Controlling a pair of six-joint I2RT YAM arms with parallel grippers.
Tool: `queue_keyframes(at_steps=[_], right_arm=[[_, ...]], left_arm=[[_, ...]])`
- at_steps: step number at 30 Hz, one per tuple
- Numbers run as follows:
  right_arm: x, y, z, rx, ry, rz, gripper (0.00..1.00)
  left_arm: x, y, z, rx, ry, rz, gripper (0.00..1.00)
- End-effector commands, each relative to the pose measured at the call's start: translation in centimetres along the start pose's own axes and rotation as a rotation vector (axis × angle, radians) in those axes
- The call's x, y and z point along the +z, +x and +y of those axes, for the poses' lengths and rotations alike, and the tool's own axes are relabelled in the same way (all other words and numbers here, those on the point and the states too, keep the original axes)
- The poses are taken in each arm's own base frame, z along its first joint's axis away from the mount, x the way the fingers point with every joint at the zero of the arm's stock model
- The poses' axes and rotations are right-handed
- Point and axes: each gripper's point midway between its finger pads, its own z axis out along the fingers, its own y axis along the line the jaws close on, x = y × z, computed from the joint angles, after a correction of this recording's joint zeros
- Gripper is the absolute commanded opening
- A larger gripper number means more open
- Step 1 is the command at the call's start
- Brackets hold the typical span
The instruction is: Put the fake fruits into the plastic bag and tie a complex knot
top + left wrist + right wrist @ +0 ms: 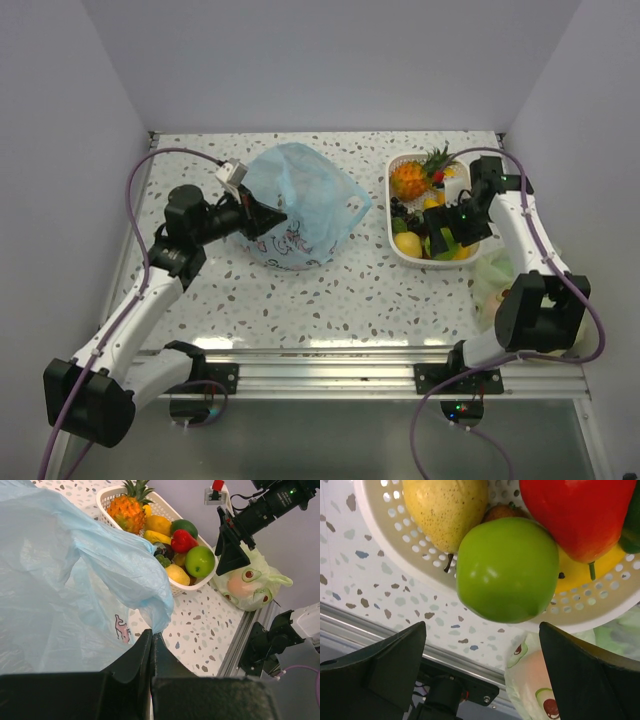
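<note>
The light-blue plastic bag [300,200] lies crumpled at mid-table and fills the left of the left wrist view [65,580]. My left gripper [275,218] is shut on a fold of its edge [152,632]. The fake fruits sit in a white basket [391,212]: a pineapple [410,178] [127,510], a green apple [200,561] [507,570], a red pepper [182,540] [575,515] and a yellow pear [445,510]. My right gripper [447,235] [482,626] is open over the basket's near end. The green apple is just ahead of its fingertips. No knot shows.
A pale green bag with avocado prints [492,280] [250,582] [545,690] lies right of the basket by the table's near edge. The metal rail [330,352] runs along the front. White walls close in the back and sides.
</note>
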Motion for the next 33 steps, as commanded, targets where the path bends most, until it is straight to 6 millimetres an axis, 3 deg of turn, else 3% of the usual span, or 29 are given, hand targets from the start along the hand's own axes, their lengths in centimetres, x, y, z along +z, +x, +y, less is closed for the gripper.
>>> queue_keyframes(at_steps=[1, 8, 15, 16, 19, 20, 23, 27, 33], right_arm=[[1.2, -1.9, -0.5, 0.05, 0.012, -0.067, 0.98], [3.4, -2.5, -1.4, 0.092, 0.02, -0.055, 0.99], [3.6, -3.1, -1.3, 0.105, 0.019, -0.088, 0.98], [3.5, -3.1, -1.2, 0.096, 0.016, -0.093, 0.92], [2.1, -3.5, -0.7, 0.079, 0.002, -0.113, 0.77], [1.2, -3.8, -0.6, 0.073, 0.004, -0.125, 0.65], [-1.2, -4.9, 0.0, 0.049, 0.001, -0.186, 0.53], [-3.9, -6.1, 0.9, 0.027, -0.023, -0.237, 0.45], [-7.2, -11.4, 6.3, 0.008, -0.271, -0.446, 0.39]], left_arm=[[-0.3, -0.9, -0.6, 0.011, 0.022, -0.043, 0.0], [-0.2, -1.4, -0.9, 0.01, 0.035, -0.052, 0.0], [-0.1, -1.6, -1.1, 0.014, 0.044, -0.053, 0.0], [-0.2, -1.6, -1.0, 0.013, 0.042, -0.053, 0.0], [-0.1, -1.7, -1.1, 0.013, 0.044, -0.053, 0.0], [-0.1, -1.7, -1.1, 0.011, 0.044, -0.053, 0.0], [-0.1, -1.8, -1.2, 0.011, 0.047, -0.052, 0.0], [0.0, -2.0, -1.3, 0.008, 0.05, -0.051, 0.0], [0.2, -2.2, -1.5, -0.02, 0.06, -0.041, 0.0]])
